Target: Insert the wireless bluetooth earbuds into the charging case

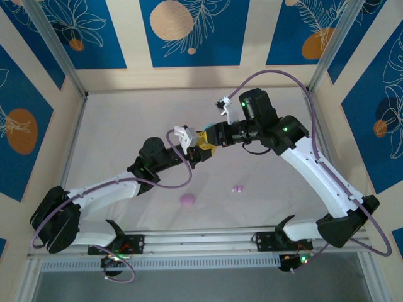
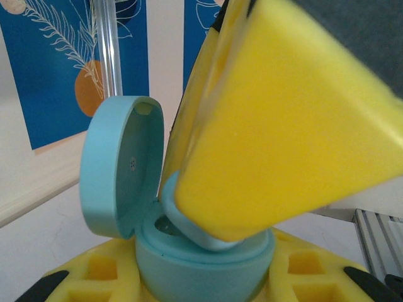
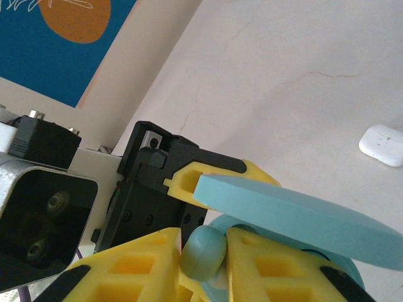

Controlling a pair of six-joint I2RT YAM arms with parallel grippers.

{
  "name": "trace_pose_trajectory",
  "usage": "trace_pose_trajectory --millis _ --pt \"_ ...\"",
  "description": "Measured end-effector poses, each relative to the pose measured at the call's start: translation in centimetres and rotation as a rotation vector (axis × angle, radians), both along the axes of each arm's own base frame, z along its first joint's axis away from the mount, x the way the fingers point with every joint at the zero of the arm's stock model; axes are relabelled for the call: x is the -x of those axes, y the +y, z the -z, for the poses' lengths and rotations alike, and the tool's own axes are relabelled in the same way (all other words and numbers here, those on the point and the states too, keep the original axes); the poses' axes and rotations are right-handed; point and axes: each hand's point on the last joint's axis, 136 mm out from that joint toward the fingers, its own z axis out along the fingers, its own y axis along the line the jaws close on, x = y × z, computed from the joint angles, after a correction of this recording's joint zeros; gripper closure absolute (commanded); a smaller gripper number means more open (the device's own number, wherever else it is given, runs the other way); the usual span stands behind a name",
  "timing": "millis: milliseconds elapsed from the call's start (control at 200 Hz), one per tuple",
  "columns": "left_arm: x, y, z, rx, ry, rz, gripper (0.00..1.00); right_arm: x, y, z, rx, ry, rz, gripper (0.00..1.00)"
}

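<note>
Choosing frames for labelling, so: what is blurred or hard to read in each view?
Left wrist: the big yellow finger looms soft and hides part of the teal case. Right wrist: teal earbud slightly soft, white case crisp. Top external: even light, pink earbuds tiny.

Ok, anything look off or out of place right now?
Nothing damaged or spilled. The left end effector holds the teal case, lid open; right end effector pinches a teal earbud at its well. Loose on the table: pink earbuds, apart from the pink case.
</note>
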Motion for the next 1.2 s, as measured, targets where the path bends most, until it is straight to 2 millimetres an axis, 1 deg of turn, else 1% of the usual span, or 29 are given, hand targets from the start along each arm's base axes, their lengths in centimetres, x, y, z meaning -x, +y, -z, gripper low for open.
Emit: trace_pose_trajectory --millis 130,315,515,640,1196 --pt "0.01 0.0 -0.03 0.001 0.0 0.0 0.74 -0.01 -0.03 -0.01 0.003 -0.001 0.001 0.73" --pt "-0.05 0.01 0.01 0.0 0.001 -0.003 0.74 -0.04 0.06 -0.03 0.006 0.0 -0.001 0.71" --pt "-0.05 0.02 -0.01 0.001 0.0 -0.003 0.74 0.01 0.04 -0.06 0.008 0.002 -0.001 0.71" --pt "-0.05 0.02 0.0 0.0 0.001 -0.003 0.74 0.02 0.03 -0.07 0.01 0.006 -0.001 0.69" --pt "-0.01 0.01 -0.17 0.006 -0.002 -0.002 0.74 0.11 -0.35 -0.21 0.027 0.01 0.013 0.68"
